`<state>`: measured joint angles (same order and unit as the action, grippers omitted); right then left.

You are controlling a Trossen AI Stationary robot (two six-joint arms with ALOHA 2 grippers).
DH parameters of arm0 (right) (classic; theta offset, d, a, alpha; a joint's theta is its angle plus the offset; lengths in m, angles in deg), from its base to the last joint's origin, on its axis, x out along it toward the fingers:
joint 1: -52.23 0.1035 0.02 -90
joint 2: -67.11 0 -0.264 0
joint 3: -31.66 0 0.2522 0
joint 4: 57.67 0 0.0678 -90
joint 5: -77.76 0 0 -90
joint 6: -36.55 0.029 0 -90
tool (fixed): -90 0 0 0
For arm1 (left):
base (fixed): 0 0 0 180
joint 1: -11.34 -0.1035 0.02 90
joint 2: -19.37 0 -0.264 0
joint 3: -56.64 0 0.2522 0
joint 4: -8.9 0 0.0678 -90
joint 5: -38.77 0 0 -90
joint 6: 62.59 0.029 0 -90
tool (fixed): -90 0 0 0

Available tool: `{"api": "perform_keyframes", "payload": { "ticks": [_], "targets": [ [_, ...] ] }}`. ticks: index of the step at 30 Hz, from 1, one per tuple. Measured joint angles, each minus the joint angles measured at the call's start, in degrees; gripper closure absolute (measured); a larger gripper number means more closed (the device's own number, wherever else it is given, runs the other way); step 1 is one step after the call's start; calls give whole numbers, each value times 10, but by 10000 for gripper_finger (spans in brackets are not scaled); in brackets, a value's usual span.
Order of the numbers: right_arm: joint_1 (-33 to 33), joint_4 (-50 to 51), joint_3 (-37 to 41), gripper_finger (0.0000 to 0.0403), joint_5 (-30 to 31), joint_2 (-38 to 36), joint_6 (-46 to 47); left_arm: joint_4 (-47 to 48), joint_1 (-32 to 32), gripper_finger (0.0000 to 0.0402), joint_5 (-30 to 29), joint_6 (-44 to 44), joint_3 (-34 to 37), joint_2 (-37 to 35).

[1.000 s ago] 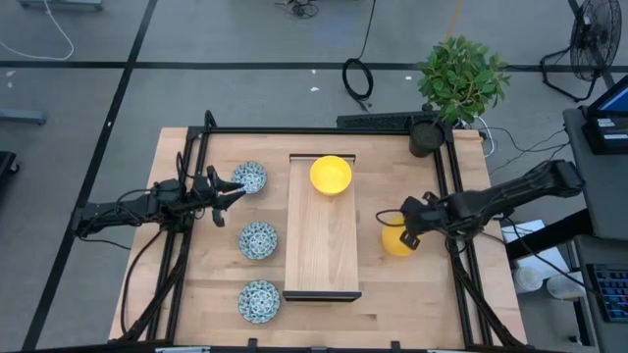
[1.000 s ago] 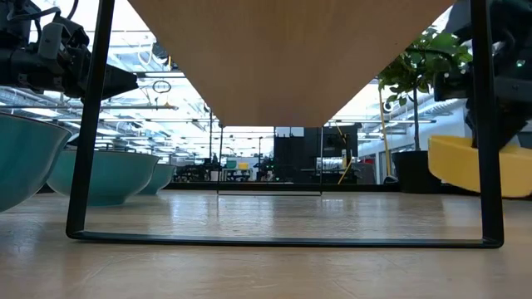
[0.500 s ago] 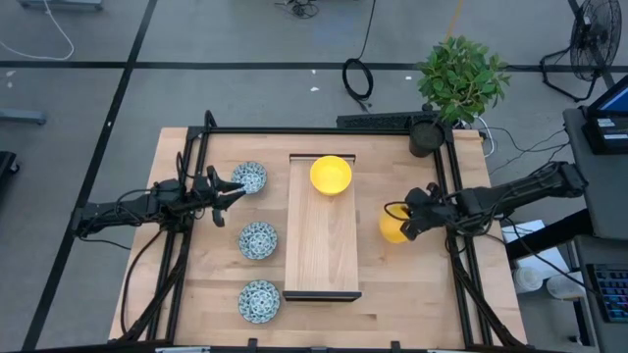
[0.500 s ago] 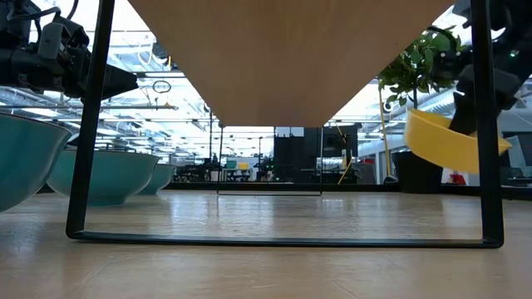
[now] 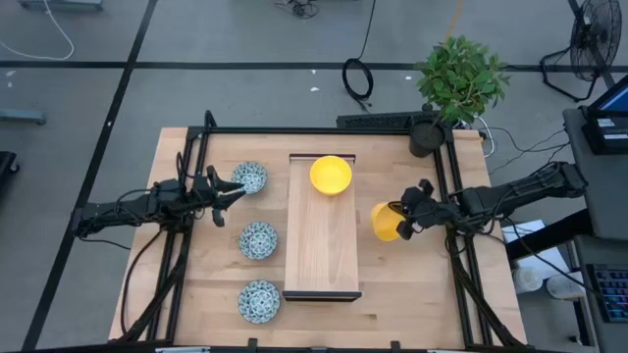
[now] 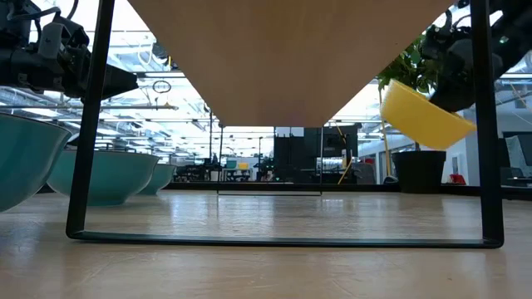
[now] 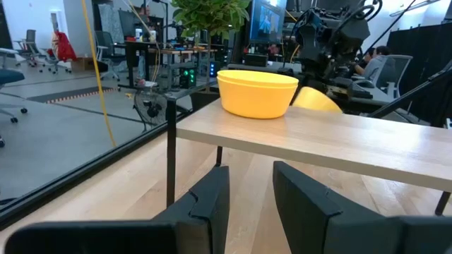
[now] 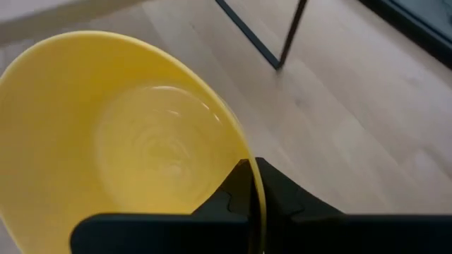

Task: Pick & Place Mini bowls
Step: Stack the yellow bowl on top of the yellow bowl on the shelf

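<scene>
My right gripper (image 5: 402, 224) is shut on a yellow mini bowl (image 5: 385, 222), which hangs above the table just right of the long wooden tray (image 5: 321, 245). Another yellow bowl (image 5: 331, 175) rests by its base on the tray's far end. Three blue-green patterned bowls (image 5: 249, 177) (image 5: 258, 239) (image 5: 259, 300) stand on the table left of the tray. My left gripper (image 5: 238, 188) waits level beside the farthest patterned bowl, open, nothing between its fingers (image 7: 212, 201). My right gripper pinches the yellow bowl's rim (image 8: 256, 185) on the side toward the table's right edge, one finger inside the bowl and one outside. The fingers slant down from the table's right. The bowl (image 6: 424, 116) is lifted clear of the table and tilted.
The tray stands raised on black metal legs (image 6: 83, 166) above the tabletop. A potted plant (image 5: 459, 83) stands at the far right corner, with a black frame (image 5: 324, 130) running along the table's far edge.
My right gripper has risen and drifted toward the tray, its wrist turning. The yellow bowl, which sat on the table, has been lifted clear and tipped, moving with it toward the tray's right side.
</scene>
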<state>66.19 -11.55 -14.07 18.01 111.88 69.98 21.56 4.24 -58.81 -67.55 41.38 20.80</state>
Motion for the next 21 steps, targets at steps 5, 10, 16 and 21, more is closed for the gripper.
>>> {"api": "perform_keyframes", "payload": {
  "ticks": [5, 10, 16, 21],
  "targets": [
    [0, -30, 0, 403, 0, 0, -27, 0, 0, 289, 0, 0, 0, 0],
    [0, -62, 0, 403, 0, 0, -52, 0, 0, 289, 0, 0, 0, 0],
    [0, -121, 0, 403, 1, 0, -104, 0, 0, 289, 0, 0, 0, 0],
    [0, -190, 0, 403, 0, 0, -160, 0, 0, 289, 0, 0, 0, 0]
  ]
}}
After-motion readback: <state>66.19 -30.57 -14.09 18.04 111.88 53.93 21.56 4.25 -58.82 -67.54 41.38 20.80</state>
